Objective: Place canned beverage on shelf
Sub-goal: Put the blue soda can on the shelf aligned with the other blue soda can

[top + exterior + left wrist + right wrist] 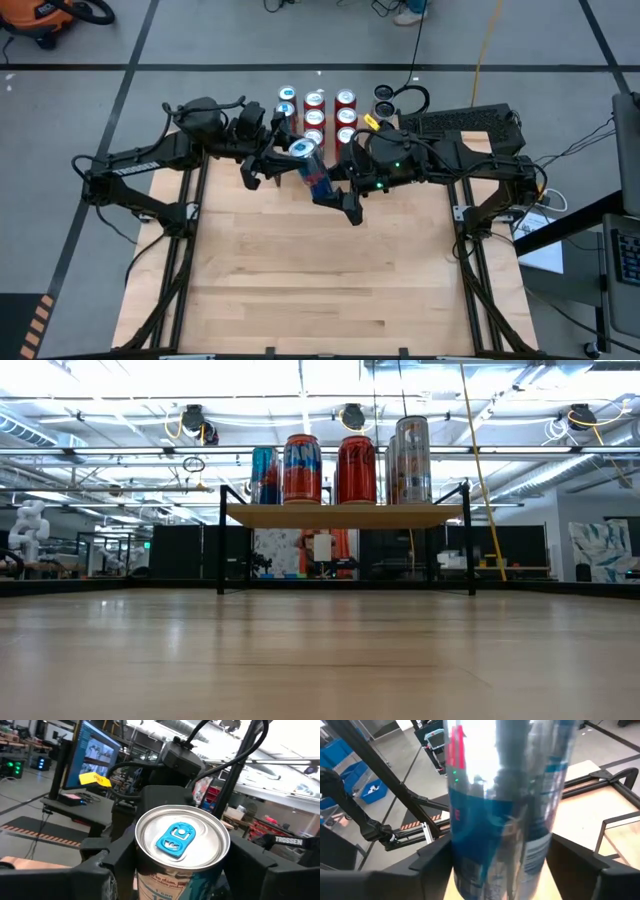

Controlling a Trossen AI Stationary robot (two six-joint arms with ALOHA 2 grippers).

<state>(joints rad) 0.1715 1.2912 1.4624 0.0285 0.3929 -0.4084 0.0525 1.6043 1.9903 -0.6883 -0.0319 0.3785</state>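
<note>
Above the worktop (300, 270) at 12 o'clock, blue can (311, 165) pinched between left tool (268, 158) and right tool (340, 195), shelf (345, 515) behind carrying cans (340, 468).

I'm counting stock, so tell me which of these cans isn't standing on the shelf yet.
The blue can with the blue pull tab, held tilted above the table between the left gripper and right gripper. The others stand upright on the shelf.

The word "TROSSEN" is read in white on a dark arm part (288, 840) in the left wrist view. Other text can be made out on the cans.
</note>
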